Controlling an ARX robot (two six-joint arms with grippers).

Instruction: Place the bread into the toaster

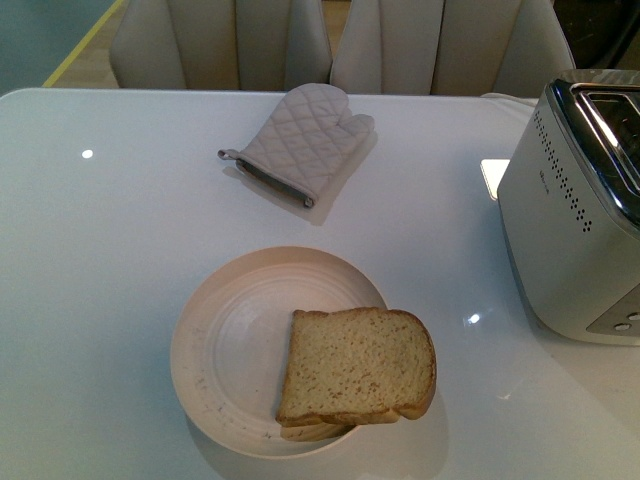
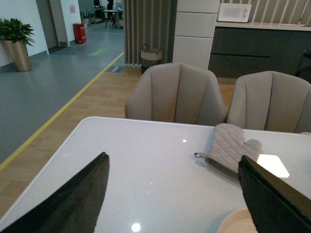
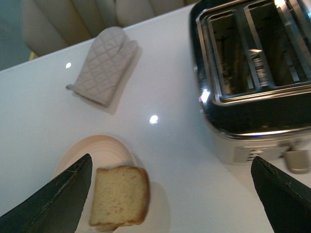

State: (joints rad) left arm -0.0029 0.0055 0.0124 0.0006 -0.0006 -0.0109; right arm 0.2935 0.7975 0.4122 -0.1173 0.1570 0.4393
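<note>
The bread (image 1: 357,366), a thick tan slice with a brown crust, lies on the right part of a cream plate (image 1: 230,340), overhanging its rim, with another slice edge showing beneath it. The silver-white toaster (image 1: 575,230) stands at the table's right, its chrome slots empty in the right wrist view (image 3: 252,53). Neither arm shows in the front view. My right gripper (image 3: 170,194) is open, high above the table between the bread (image 3: 119,194) and the toaster. My left gripper (image 2: 175,194) is open and empty above the table's left part, with the plate's rim (image 2: 235,224) near one finger.
A quilted grey oven mitt (image 1: 300,140) lies at the table's back middle, beyond the plate. Two beige chairs (image 2: 177,94) stand behind the far edge of the white table (image 1: 110,260).
</note>
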